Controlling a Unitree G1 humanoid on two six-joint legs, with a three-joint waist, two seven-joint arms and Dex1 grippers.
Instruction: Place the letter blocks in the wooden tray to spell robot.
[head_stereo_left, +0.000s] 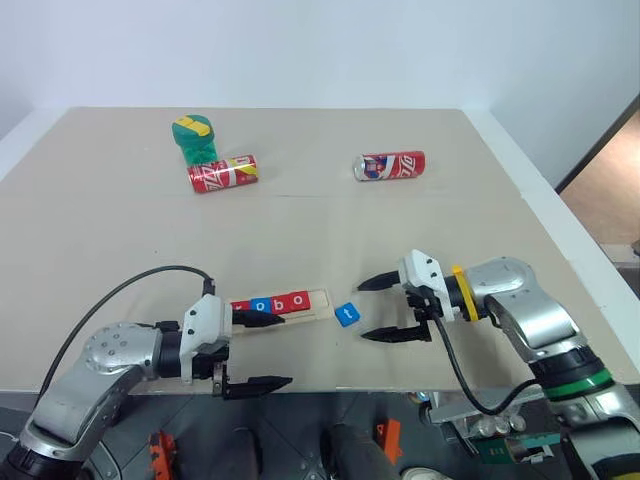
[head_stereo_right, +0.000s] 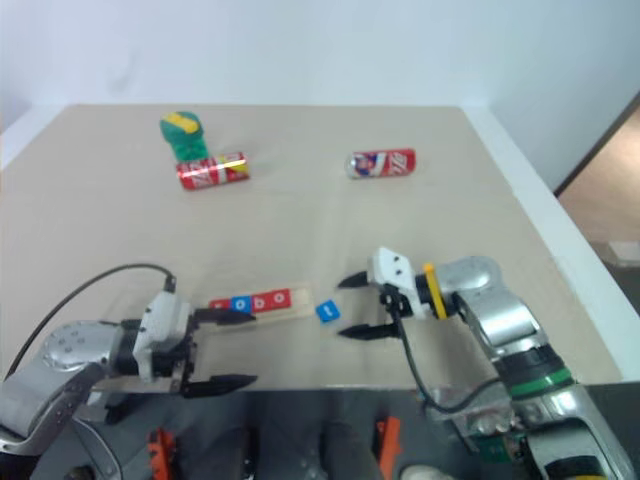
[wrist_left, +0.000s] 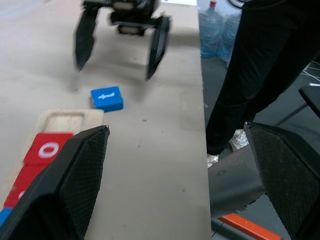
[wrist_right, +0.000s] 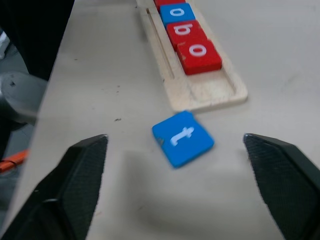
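Tray (head_stereo_left: 318, 300) near table's (head_stereo_left: 120, 230) front edge, four letter blocks (head_stereo_left: 270, 303) in its groove, end slot bare; blue t block (head_stereo_left: 346, 314) flat on table just beside that end; right gripper (head_stereo_left: 388, 309) fingers apart, empty, beside t; left gripper (head_stereo_left: 262, 350) fingers apart at tray's other end.

Setting was a robot test lab. A bare beige counter (head_stereo_left: 420, 230) stood against a plain white wall (head_stereo_left: 320, 50). Props on it were sparse: two cans (head_stereo_left: 223, 173), a green toy (head_stereo_left: 194, 137). Water jugs (wrist_left: 212, 27) and a person's dark trouser legs (wrist_left: 260, 65) stood beside it.
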